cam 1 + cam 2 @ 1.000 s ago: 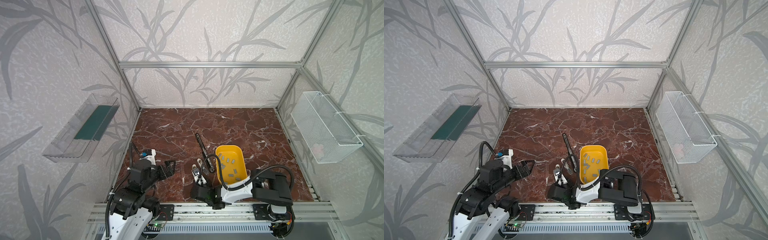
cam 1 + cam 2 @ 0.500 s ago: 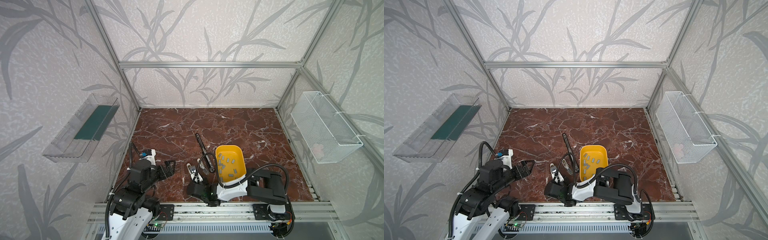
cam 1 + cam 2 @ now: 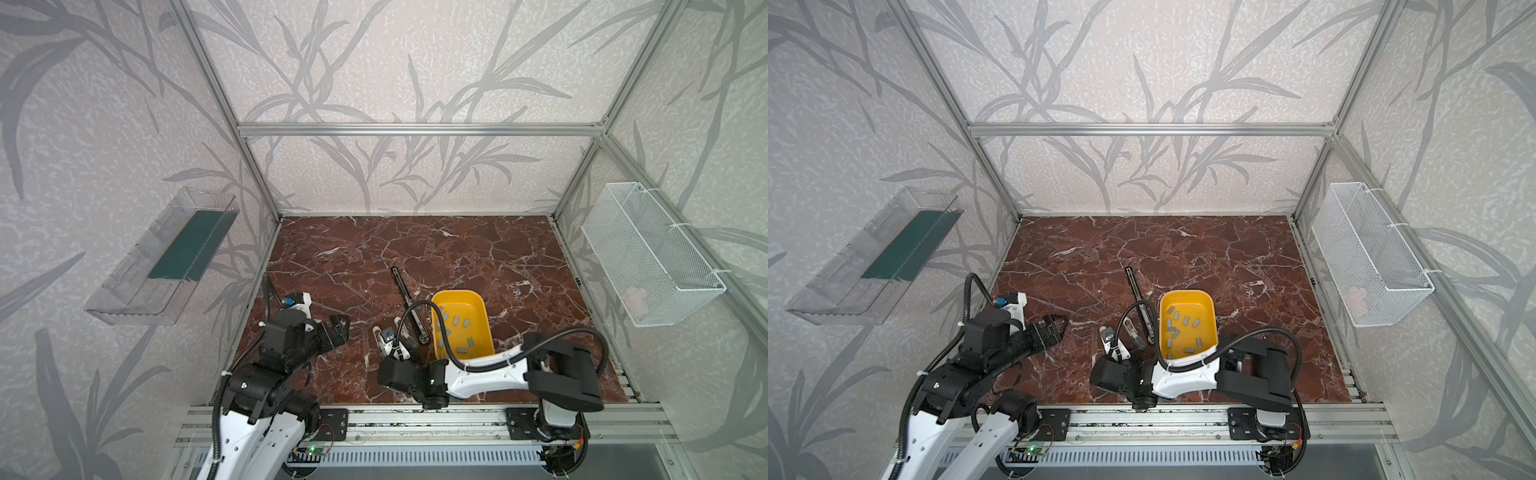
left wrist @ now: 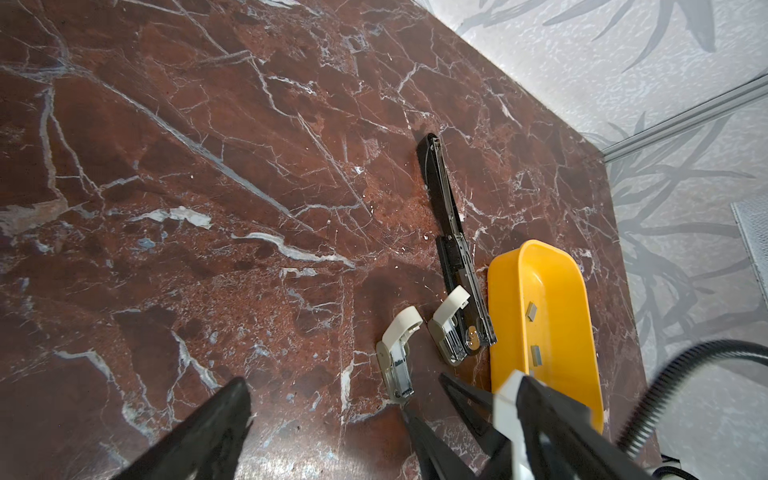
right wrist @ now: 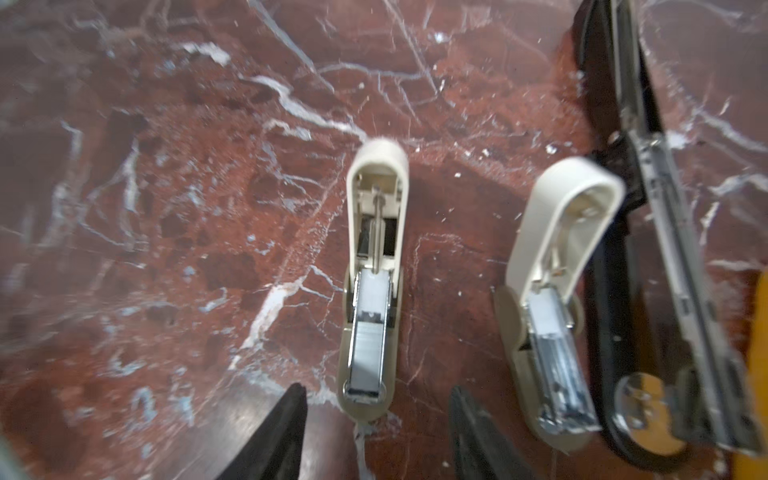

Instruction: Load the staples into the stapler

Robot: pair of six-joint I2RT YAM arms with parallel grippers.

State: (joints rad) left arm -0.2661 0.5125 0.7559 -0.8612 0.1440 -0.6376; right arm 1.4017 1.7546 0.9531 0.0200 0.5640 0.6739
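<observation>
Right gripper (image 5: 377,388) down low over the marble tabletop (image 5: 166,208), fingers (image 5: 284,436) spread. The near end of a cream mini stapler (image 5: 372,232) sits right between the tips, with bare marble showing on either side, so nothing is pinched. That stapler lies flipped open, lid thrown back, and a grey metal block fills its channel (the view is soft, so that's all I can say of it). Just beside it is a second cream mini stapler (image 5: 557,232), open as well and tilted a touch, its shiny channel showing. Next along is the long black stapler (image 4: 451,232), opened out flat in one straight line on the table. The second mini's lid is right up against it, though I can't tell whether they touch.

And the staples (image 3: 456,320)? Loose in the yellow tray (image 3: 456,292), short grey strips scattered over its floor, clear in both top views. The tray lies just beside the black stapler, on the side away from the mini staplers. The right arm's white forearm crosses over the tray's near end.

Over on the left, the left gripper (image 3: 340,328) hangs above bare marble, well apart from the staplers, fingers spread wide, holding nothing.
</observation>
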